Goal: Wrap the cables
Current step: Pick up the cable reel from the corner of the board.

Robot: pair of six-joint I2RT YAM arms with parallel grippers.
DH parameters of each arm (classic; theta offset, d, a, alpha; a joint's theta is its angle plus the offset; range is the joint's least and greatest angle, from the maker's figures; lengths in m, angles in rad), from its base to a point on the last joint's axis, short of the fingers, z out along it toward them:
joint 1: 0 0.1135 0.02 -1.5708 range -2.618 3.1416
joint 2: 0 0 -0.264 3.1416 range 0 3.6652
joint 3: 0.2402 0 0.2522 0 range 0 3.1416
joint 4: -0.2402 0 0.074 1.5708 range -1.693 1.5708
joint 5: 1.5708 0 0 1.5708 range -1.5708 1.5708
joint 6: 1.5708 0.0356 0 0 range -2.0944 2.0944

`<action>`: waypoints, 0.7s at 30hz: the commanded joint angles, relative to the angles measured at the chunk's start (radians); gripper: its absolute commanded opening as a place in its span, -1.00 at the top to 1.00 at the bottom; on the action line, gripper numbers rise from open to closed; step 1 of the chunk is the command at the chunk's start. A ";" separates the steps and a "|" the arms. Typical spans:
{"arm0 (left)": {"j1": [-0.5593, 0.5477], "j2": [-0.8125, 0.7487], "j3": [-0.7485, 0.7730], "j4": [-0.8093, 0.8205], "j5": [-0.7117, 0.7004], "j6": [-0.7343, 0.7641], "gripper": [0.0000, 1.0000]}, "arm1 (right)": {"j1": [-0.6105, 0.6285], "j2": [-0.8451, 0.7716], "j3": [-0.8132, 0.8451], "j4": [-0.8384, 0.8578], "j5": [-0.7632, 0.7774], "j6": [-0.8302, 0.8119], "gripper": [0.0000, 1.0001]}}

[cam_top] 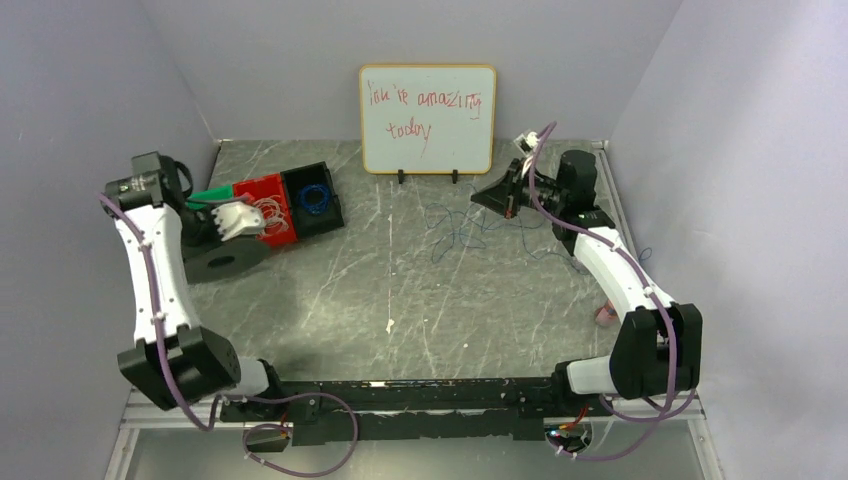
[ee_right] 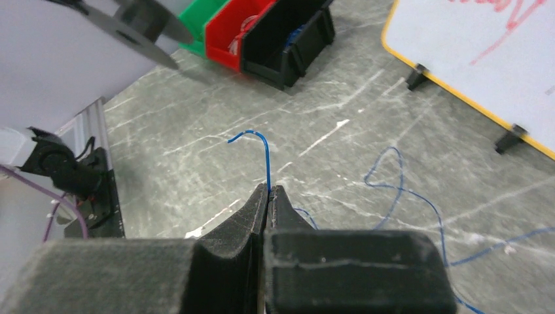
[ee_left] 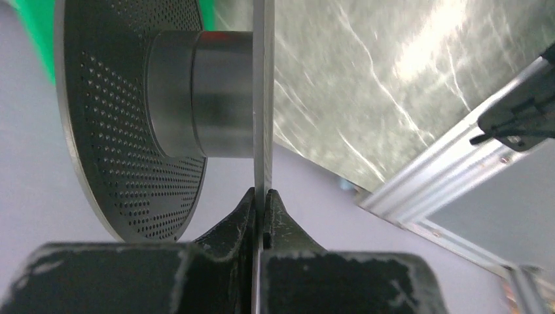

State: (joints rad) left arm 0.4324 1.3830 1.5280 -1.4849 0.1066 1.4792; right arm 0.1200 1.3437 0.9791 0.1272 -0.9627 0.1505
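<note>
- Top external view: the grey marbled surface (cam_top: 400, 300) is the largest thing, and both arms reach over it from the near edge.
- A whiteboard (cam_top: 427, 118) with red handwriting stands upright at the far edge on small black feet.
- A row of three bins (cam_top: 290, 205), green, red and black, lies at the far left. The black one holds a small blue coil (cam_top: 315, 198).
- A metal spool (ee_left: 124, 131) with perforated flanges is just in front of the bins. It is held up off the surface.
- The left gripper (ee_left: 262, 196) is pinched tight on the thin edge of one spool flange.
- The right gripper (ee_right: 269, 191) is clamped on one end of the cables (ee_right: 267, 163), and the short tip curls up from between its fingers.
- The rest of that thin blue wire trails loose over the surface right of centre, in front of the whiteboard.
</note>
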 commanded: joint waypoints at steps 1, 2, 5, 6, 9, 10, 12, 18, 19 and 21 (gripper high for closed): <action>-0.195 -0.146 0.054 0.049 0.155 -0.045 0.95 | 0.059 0.010 0.119 -0.098 -0.058 -0.084 1.00; -0.268 -0.164 0.043 0.108 0.165 -0.070 0.95 | 0.076 0.018 0.144 -0.149 -0.067 -0.111 1.00; -0.308 -0.103 0.145 0.171 0.349 -0.135 0.95 | 0.119 0.054 0.220 -0.290 -0.097 -0.201 1.00; -0.319 -0.086 0.177 0.217 0.404 -0.179 0.95 | 0.125 0.064 0.242 -0.334 -0.108 -0.226 1.00; -0.400 -0.064 0.181 0.436 0.434 -0.348 0.95 | 0.132 0.095 0.280 -0.410 -0.137 -0.258 1.00; -0.436 -0.047 0.188 0.487 0.399 -0.412 0.95 | 0.133 0.105 0.288 -0.420 -0.148 -0.255 1.00; -0.533 -0.028 0.146 0.603 0.291 -0.484 0.95 | 0.132 0.127 0.302 -0.429 -0.171 -0.242 1.00; -0.782 0.042 0.041 0.737 0.024 -0.487 0.95 | 0.129 0.193 0.336 -0.420 -0.189 -0.177 1.00; -0.804 0.057 0.041 0.732 0.015 -0.499 0.95 | 0.129 0.203 0.344 -0.427 -0.185 -0.175 1.00; -0.835 0.070 0.037 0.730 -0.003 -0.517 0.95 | 0.129 0.213 0.351 -0.450 -0.167 -0.191 1.00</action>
State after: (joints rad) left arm -0.3454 1.4555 1.5604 -0.8719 0.2031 1.0214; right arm 0.2527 1.5478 1.2690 -0.2989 -1.1103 -0.0372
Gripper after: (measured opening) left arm 0.049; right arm 0.013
